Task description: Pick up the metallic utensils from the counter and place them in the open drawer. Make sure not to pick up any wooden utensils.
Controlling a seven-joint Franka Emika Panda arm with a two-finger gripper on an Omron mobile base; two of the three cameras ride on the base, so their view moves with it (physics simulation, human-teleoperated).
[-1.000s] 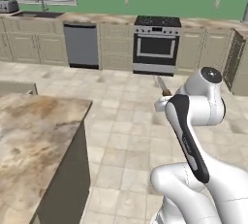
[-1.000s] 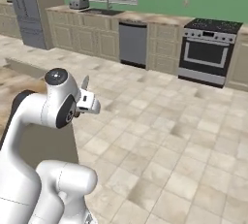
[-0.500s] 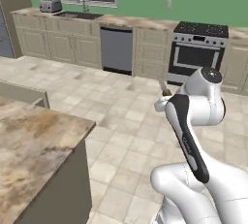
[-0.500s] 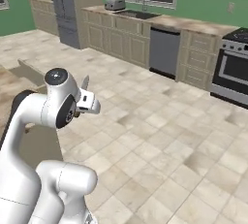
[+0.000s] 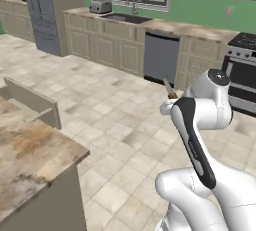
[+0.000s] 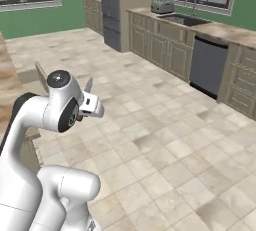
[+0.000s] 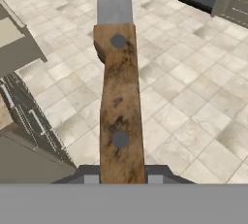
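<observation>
Pincer [image 7: 123, 172] clamped on knife [image 7: 118, 97], drawer [image 5: 31, 102] at 9 o'clock; swinging round could snag blade on tabletop [image 5: 30, 160] edge

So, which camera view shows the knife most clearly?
The hand view: the knife runs up the picture's middle, brown riveted handle and grey blade, clamped by the gripper. Both base views show just a small tip beside the white arm.

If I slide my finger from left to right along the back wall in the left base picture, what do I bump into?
Refrigerator → toaster → sink faucet → dishwasher → stove.
</observation>
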